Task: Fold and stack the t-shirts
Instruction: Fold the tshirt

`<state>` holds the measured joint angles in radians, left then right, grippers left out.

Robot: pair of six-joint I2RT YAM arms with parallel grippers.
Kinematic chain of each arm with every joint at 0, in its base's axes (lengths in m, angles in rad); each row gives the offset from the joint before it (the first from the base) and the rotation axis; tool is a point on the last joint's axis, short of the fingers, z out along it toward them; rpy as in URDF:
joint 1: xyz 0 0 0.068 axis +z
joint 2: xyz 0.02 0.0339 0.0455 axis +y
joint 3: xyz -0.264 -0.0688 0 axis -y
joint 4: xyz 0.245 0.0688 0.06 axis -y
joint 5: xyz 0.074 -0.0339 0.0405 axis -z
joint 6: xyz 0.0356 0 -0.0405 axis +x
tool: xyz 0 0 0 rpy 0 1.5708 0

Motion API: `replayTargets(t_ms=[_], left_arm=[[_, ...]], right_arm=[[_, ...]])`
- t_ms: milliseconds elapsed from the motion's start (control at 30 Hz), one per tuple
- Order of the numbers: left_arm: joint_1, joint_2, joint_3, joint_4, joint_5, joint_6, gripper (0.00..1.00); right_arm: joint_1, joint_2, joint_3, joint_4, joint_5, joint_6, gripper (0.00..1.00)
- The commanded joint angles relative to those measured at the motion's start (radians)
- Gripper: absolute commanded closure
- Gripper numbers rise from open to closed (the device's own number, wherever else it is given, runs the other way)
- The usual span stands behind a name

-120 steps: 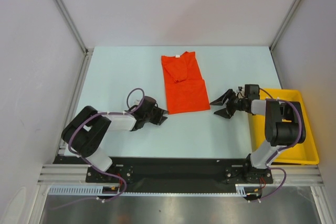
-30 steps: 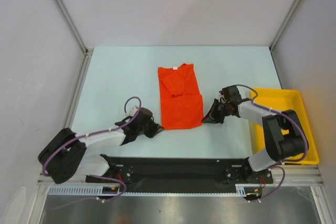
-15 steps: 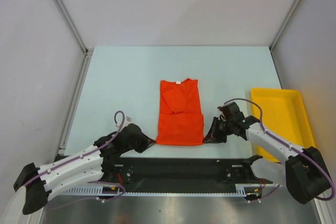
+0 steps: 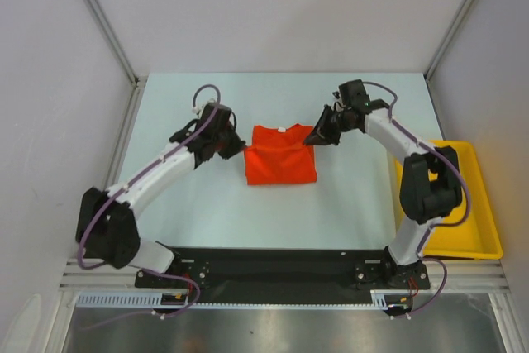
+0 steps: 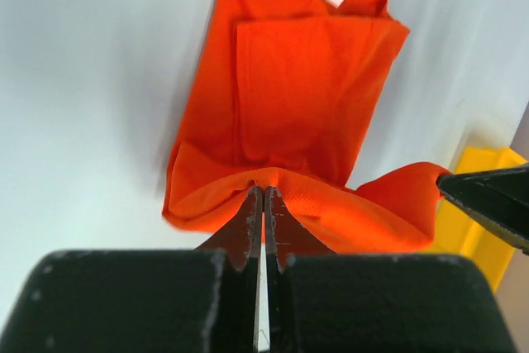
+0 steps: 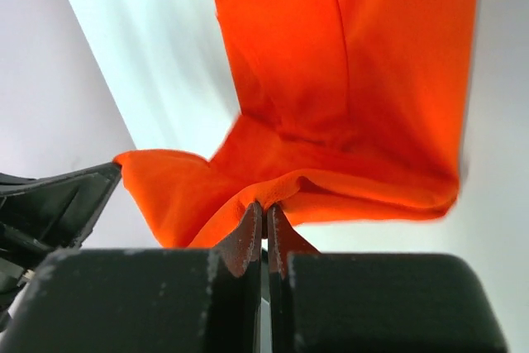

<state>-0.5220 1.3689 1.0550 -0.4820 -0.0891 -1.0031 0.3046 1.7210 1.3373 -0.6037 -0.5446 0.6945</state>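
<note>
Here the left tool (image 4: 241,148) and right tool (image 4: 312,138) pinch the t-shirt (image 4: 281,164) lying between them.

**Both arms reach out, jaws pinched tight**

The left arm (image 4: 149,178) runs from its base at the near edge in a long diagonal, forward and toward the middle, with its wrist bent inward. The left gripper (image 4: 237,145) points toward the centre. Its fingers (image 5: 248,221) are pressed together with only a hairline slit between them, nipping a fold of the t-shirt (image 4: 281,167).

The right arm (image 4: 395,134) rises from its base, folds at the elbow, then reaches forward and leftward. The right gripper (image 4: 315,136) faces the left one, level with it, its fingers (image 6: 281,237) likewise clamped flat on a fold of the same cloth.
</note>
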Motion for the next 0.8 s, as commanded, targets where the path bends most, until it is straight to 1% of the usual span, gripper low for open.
replayTargets(t_ms=[0,33,67,100,133,233,300,433,500,633,733,767], left_arm=[[0.045,0.102,0.161,0.008,0.081,0.165,1.0],[0.057,0.158,0.221,0.014,0.081,0.197,1.0],[0.065,0.183,0.246,0.02,0.104,0.208,1.0],[0.074,0.215,0.27,0.029,0.123,0.222,0.99],[0.089,0.266,0.321,0.034,0.14,0.242,1.0],[0.117,0.37,0.403,0.045,0.224,0.262,1.0],[0.131,0.413,0.442,0.046,0.247,0.274,1.0],[0.166,0.516,0.54,0.039,0.296,0.293,1.0],[0.177,0.568,0.565,0.036,0.321,0.293,1.0],[0.198,0.622,0.602,0.045,0.327,0.291,1.0],[0.209,0.654,0.626,0.045,0.328,0.29,1.0],[0.212,0.66,0.632,0.043,0.327,0.291,1.0]], right_arm=[[-0.027,0.139,0.152,-0.048,-0.087,-0.003,1.0],[-0.033,0.161,0.18,-0.053,-0.098,-0.004,1.0],[-0.047,0.187,0.238,-0.065,-0.106,-0.007,1.0],[-0.05,0.225,0.261,-0.074,-0.112,-0.009,1.0],[-0.058,0.242,0.279,-0.086,-0.118,-0.013,1.0],[-0.099,0.29,0.353,-0.099,-0.127,-0.013,1.0],[-0.114,0.31,0.362,-0.099,-0.135,-0.009,1.0],[-0.134,0.362,0.433,-0.119,-0.149,-0.01,1.0],[-0.142,0.396,0.445,-0.111,-0.164,-0.003,1.0],[-0.171,0.454,0.468,-0.062,-0.207,0.011,1.0],[-0.18,0.514,0.506,-0.071,-0.236,0.008,1.0],[-0.183,0.528,0.543,-0.083,-0.235,-0.001,1.0]])
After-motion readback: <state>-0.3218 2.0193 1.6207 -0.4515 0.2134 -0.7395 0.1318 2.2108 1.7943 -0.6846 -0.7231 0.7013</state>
